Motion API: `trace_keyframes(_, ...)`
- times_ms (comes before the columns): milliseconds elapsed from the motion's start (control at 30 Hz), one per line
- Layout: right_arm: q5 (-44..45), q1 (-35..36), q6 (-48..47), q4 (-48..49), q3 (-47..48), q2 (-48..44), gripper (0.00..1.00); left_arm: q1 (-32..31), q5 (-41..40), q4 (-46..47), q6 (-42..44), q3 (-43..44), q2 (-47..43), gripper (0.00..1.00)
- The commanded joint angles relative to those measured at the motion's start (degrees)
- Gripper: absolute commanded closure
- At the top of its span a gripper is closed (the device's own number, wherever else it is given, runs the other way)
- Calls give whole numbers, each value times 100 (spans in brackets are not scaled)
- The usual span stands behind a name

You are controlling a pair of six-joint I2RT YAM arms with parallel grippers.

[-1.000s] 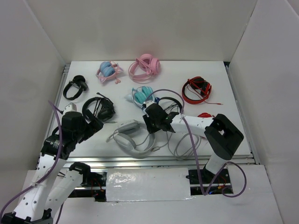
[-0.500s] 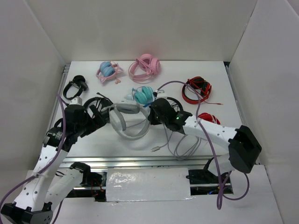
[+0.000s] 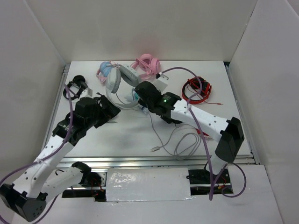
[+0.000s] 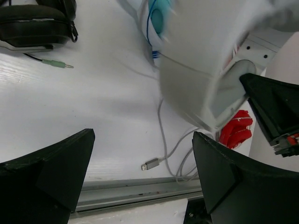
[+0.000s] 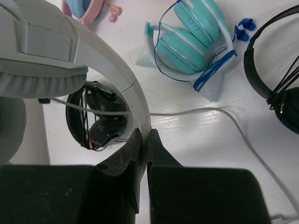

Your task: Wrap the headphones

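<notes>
Right hand (image 5: 144, 140) clamped tight on band of headphones (image 3: 113, 83), held above counter (image 3: 131, 135); cable plug (image 4: 150, 164) lying on counter; left hand (image 4: 142, 135) wide open, empty

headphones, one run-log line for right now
right gripper: shut on headphones band, held up | left gripper: open, empty | cable: trailing loose, not wrapped

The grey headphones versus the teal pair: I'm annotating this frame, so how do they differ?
The grey headphones are held above the table, band pinched in the right gripper; the teal pair lies flat, untouched. The grey headphones' pale cable trails loose across the table; the teal pair's blue cord sits bunched against it. Both are wired, with padded cups.
</notes>
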Motion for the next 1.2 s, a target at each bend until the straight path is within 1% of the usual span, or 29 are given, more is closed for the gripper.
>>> trace_keyframes(0,456,118,753,-479,654,363,100,-849,-1076,261,-565,472,393,1)
trace_keyframes(33,509,154,771,-506,794,417,100,-1097,-1619,182,-644,821,542,1)
trace_keyframes(67,553,172,806,-611,839,469,100,-1560,-1929,85,-714,1033,909,1)
trace_keyframes(100,588,172,876,-655,866,531,100,-1774,-2245,-229,-811,1218,1104,1)
trace_keyframes(133,562,172,903,-647,857,523,100,-1985,-2857,-415,-1029,1612,1280,1)
trace_keyframes(200,466,119,930,-534,779,418,100,-2424,-3371,-819,-1346,1948,1746,1)
trace_keyframes(267,439,102,973,-393,515,295,100,-2584,-3732,-1128,-1680,2186,2027,1)
trace_keyframes(300,456,119,991,-227,436,155,100,-2654,-3768,-1207,-1821,2222,2107,1)
trace_keyframes(400,597,119,1149,-128,181,-74,100,-2698,-3848,-1602,-2418,2239,2310,1)
trace_keyframes(500,729,67,1412,-41,23,-294,100,-2857,-4146,-1901,-3181,2143,2258,1)
trace_keyframes(533,729,58,1544,29,-39,-347,100,-2892,-4207,-1954,-3315,2108,2205,1)
trace_keyframes(600,720,75,1502,415,-336,-567,100,-2901,-4340,-1902,-3483,2046,2144,1)
trace_keyframes(667,851,93,1571,478,-408,-664,100,-2892,-4488,-1989,-3649,2098,2100,1)
trace_keyframes(733,896,66,1580,443,-470,-708,100,-2848,-4524,-1885,-3493,2134,2091,1)
trace_keyframes(833,869,119,1361,828,-663,-892,100,-2769,-4498,-1516,-3212,2134,2125,1)
trace_keyframes(867,1043,189,1273,864,-715,-927,100,-2717,-4411,-1463,-3150,2195,2169,1)
trace_keyframes(933,1142,216,1256,847,-690,-997,100,-2638,-4418,-1585,-3089,2335,2301,1)
trace_keyframes(967,1177,242,1055,1056,-803,-1067,100,-2655,-4541,-1568,-3001,2354,2328,1)
trace_keyframes(1000,1281,303,627,1267,-882,-1129,100,-2646,-4612,-1690,-3087,2380,2380,1)
trace_keyframes(1033,1352,338,466,1591,-944,-1217,100,-2620,-4621,-1674,-3053,2371,2398,1)
trace_keyframes(1067,1605,426,333,1655,-1040,-1261,100,-2602,-4604,-1473,-2905,2328,2398,1)
trace_keyframes(1133,1756,497,149,1814,-1041,-1270,100,-2585,-4595,-1244,-2781,2214,2381,5)
trace_keyframes(1167,1783,523,26,1770,-1015,-1270,100,-2567,-4586,-990,-2545,2187,2381,6)
